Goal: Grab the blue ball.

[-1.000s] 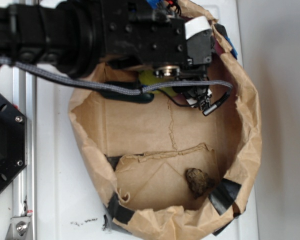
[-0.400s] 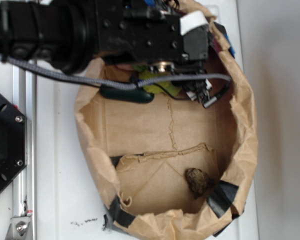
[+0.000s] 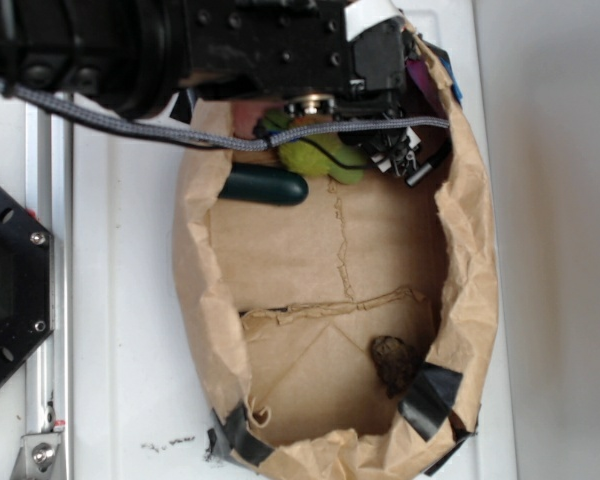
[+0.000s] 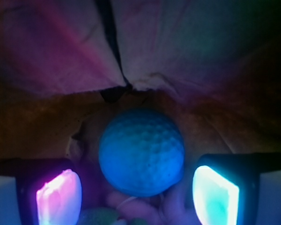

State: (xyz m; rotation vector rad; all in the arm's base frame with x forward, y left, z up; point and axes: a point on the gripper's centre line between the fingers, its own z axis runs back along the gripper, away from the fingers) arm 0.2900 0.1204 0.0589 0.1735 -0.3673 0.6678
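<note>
Teal-blue and dimpled, the blue ball (image 4: 142,152) sits centred between the spread fingers of the hand (image 4: 136,194), untouched. Over the last second the arm has dragged the brown paper bag (image 3: 470,290) narrower while reaching its far corner; closing should grasp the ball.

**What the 2 views leave out**

In the exterior view the arm (image 3: 180,45) runs off the top and left edges and covers the far end of the paper bag (image 3: 470,300), so the blue ball (image 4: 141,152) cannot be seen there. The green plush toy (image 3: 315,158) shows only in part beneath the arm. In the wrist view both fingers (image 4: 214,194) are cut by the bottom edge, and the shapes under the ball are too blurred to tell.
</note>
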